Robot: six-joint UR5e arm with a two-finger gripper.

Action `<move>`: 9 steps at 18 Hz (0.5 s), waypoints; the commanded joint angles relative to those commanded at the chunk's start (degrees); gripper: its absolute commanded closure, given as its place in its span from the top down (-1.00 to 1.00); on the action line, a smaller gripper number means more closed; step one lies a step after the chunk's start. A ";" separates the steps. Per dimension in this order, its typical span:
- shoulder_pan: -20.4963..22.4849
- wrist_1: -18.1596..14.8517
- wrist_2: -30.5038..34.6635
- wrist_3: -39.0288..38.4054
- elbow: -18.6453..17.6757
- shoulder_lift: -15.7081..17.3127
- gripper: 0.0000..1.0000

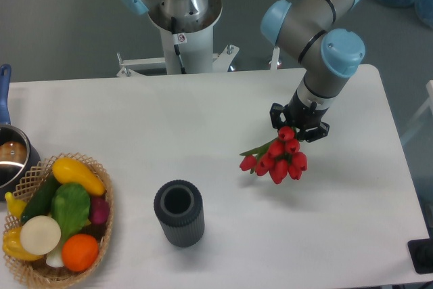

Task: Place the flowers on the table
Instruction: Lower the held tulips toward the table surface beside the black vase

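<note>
Hanging under the gripper (298,124), the flowers (276,157) sit over the right half of the table (203,133), red heads bunched low. Their long axis runs from the gripper down toward seven o'clock, blooms leading, stems hidden beneath the black fingers. The jaws look clamped on the stems, though the grip point itself is covered. Whether the heads touch the tabletop, I cannot tell. At eight o'clock from the bouquet stands a dark ribbed vase (179,212), well apart. Far off at nine o'clock, a basket of vegetables (57,218) hugs the left edge beside a pot (10,157). White surface spreads between bouquet and right edge.
</note>
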 joint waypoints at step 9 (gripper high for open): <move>-1.49 0.26 0.35 0.09 0.09 -2.11 -0.24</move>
